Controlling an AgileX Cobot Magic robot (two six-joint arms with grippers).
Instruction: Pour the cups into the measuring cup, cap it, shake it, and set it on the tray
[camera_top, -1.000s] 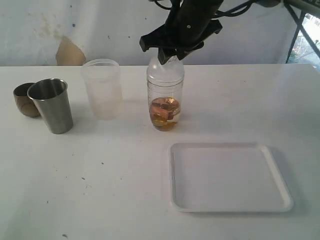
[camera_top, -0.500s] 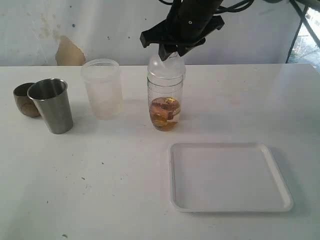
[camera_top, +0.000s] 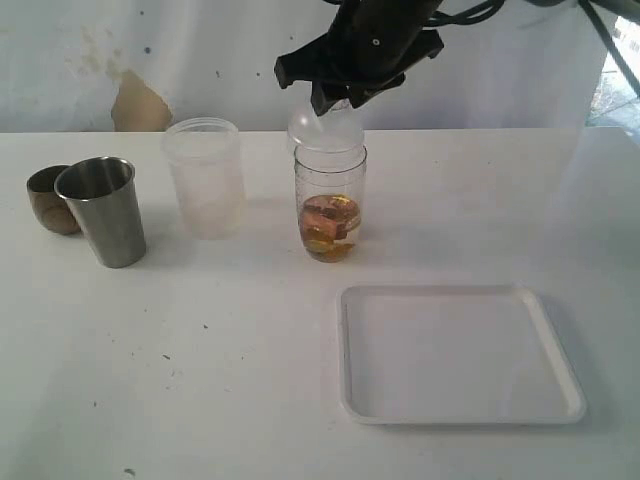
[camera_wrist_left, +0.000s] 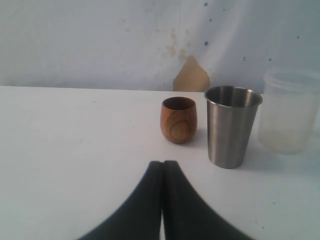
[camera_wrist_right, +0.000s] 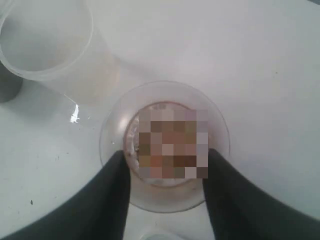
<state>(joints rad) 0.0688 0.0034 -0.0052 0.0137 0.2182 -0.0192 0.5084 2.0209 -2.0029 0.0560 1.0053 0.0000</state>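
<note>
Clear plastic is what the right end effector (camera_top: 335, 102) pinches: its two dark fingers (camera_wrist_right: 116, 176) stand on both sides of the small dome lid (camera_top: 322, 124), and we see the lid held between them directly over the mouth of the measuring cup (camera_top: 330, 205). In the exterior view the lid looks a little tilted and shifted toward the left side of the rim; we cannot tell if it touches the rim.

The measuring cup stands upright on the white tabletop (camera_top: 200, 380), near the middle and toward the back, with brown and orange pieces lying in its lower part. Near it on the left stands the frosted plastic cup (camera_top: 205, 178), also upright. Further to the left are the steel tumbler (camera_top: 103, 210) and, just behind it, the small wooden cup (camera_top: 45, 198). The white tray (camera_top: 460, 360) lies flat in front of the measuring cup and to the right, apart from it.

The left end effector (camera_wrist_left: 163, 167) is pressed together, tips touching, well above the tabletop. It faces the wooden cup and the steel tumbler.
</note>
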